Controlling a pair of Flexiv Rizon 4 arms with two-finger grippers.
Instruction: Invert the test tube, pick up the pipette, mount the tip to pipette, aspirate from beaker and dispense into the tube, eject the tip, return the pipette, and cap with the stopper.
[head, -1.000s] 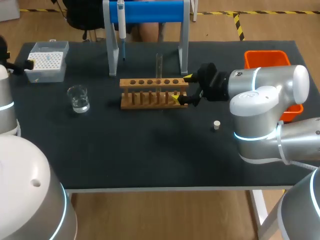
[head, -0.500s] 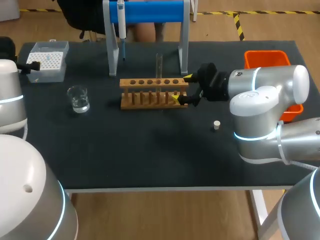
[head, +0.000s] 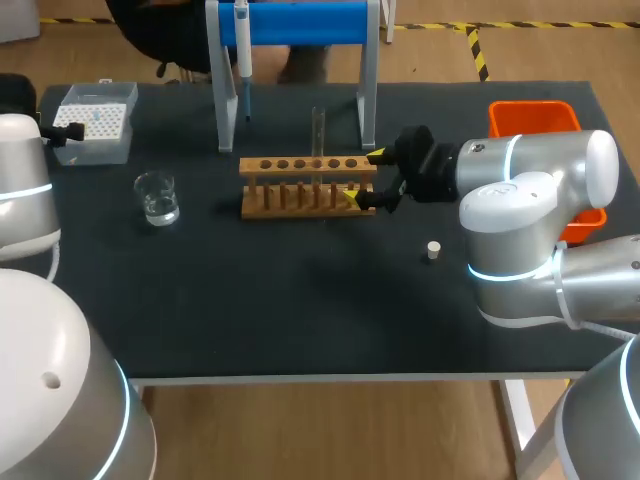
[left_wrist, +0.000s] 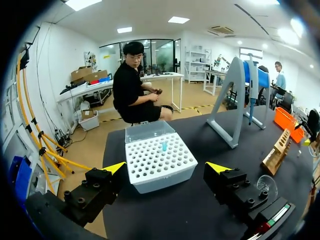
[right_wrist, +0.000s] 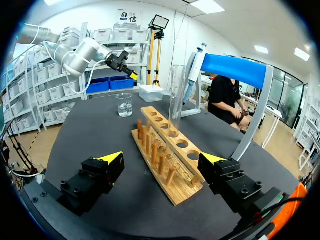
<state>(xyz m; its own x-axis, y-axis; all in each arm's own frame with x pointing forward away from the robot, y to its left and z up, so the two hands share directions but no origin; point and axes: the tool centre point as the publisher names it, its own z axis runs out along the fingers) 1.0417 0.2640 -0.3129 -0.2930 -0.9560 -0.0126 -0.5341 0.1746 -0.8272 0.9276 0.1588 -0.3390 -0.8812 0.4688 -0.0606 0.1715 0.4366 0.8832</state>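
The test tube (head: 318, 133) stands upright in the wooden rack (head: 300, 190), so I judge the pipette (head: 241, 45), hanging on the blue stand (head: 300, 22), is next. The left gripper (left_wrist: 166, 167), fingers apart before the tip box (head: 95, 118), should take the pipette body squarely and lift straight upward. The right gripper (head: 364, 176), fingers apart astride the rack's end, must not nudge the tube.

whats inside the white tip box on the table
The white perforated plastic tip box holds one blue pipette tip, standing in its grid. The other holes look empty; anything below the grid is hidden.
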